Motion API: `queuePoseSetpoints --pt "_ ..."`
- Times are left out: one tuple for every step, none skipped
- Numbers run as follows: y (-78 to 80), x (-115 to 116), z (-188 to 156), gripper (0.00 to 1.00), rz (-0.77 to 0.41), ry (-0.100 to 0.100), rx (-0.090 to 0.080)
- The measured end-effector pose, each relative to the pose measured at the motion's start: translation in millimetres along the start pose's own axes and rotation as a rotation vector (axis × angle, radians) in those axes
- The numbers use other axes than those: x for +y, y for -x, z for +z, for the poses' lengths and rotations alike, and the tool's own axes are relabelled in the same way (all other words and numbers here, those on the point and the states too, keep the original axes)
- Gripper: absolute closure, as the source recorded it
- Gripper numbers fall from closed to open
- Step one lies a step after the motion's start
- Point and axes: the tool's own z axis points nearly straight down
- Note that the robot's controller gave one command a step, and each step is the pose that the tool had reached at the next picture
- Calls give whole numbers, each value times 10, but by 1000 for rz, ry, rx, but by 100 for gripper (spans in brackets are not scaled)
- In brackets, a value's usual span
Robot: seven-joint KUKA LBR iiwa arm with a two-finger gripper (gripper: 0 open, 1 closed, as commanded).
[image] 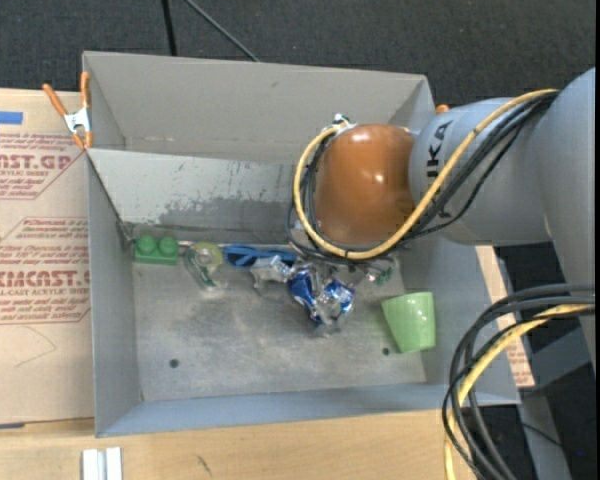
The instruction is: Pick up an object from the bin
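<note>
My gripper [327, 270] hangs low in the middle of the bin, mostly hidden under the arm's orange dome. Directly beneath it lies a crumpled blue and silver foil wrapper [318, 299], touching or very close to the gripper. A flat blue plastic piece [242, 258] lies just left of the wrapper. To the right, a light green cup [410, 320] lies on its side near the bin's right wall.
A small clear plastic cup [205, 266] and a green two-stud brick [156, 249] lie along the back of the floor at the left. The bin's sloping walls close in on all sides, and the arm covers the right rear.
</note>
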Motion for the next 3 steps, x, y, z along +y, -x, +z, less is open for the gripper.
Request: queuePoseSetpoints --pt "-5 23 -209 0 -255 -1 1" --pt "13 -64 -209 0 -153 0 0" --pt "10 -23 -283 0 -391 0 1"
